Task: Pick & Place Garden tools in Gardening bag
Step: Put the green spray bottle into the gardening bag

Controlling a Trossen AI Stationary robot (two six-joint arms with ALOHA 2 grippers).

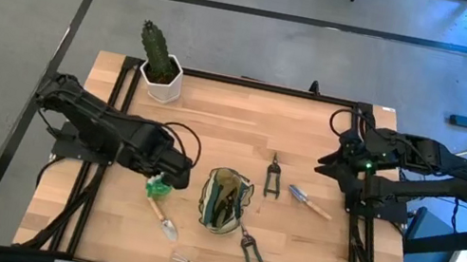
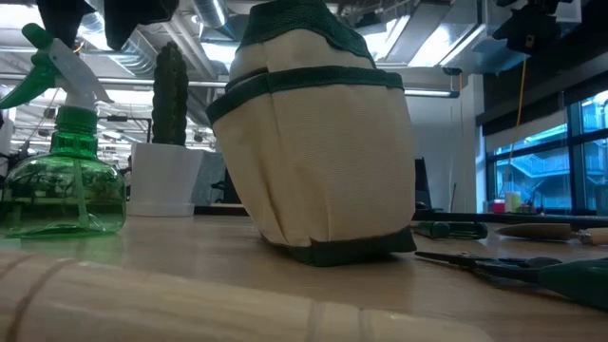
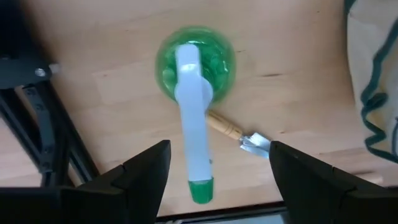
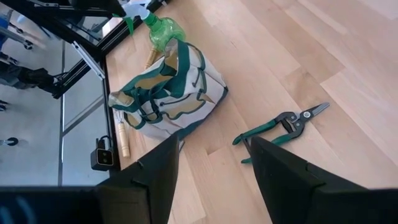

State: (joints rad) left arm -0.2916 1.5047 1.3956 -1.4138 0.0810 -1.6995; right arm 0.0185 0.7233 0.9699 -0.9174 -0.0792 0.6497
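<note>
Two arms: left arm is at work near the table's left-centre; right arm waits at the right edge.
Left gripper: the left gripper (image 3: 214, 180) hangs directly above the green translucent round-bodied spray bottle with a white trigger head (image 3: 194, 93), fingers spread wide, empty, one dark finger (image 3: 146, 171) on each side of the trigger head.
Bottle position: standing upright on the pale wooden table (image 1: 244, 123), just left of the bag, touching nothing but the table as far as the low view shows.
Key relation: the bottle lies straight below the open jaws; the white trigger head's long axis runs between the fingers, so a grip would close across its narrow width.
Bag: the small cream fabric gardening bag with dark green trim (image 1: 226, 202) stands upright just to the bottle's right, mouth up.
Nearer arm: the left, clearly; the bottle is well apart from the right gripper (image 4: 211, 165).
Right gripper: partly spread, empty, looking toward the bag and the green-handled pruning snips (image 4: 283, 127).
Nearby tool: a wooden-handled metal trowel (image 3: 239, 134) lies just beside the bottle's base.
Next move, as judged: descend, then close.
</note>
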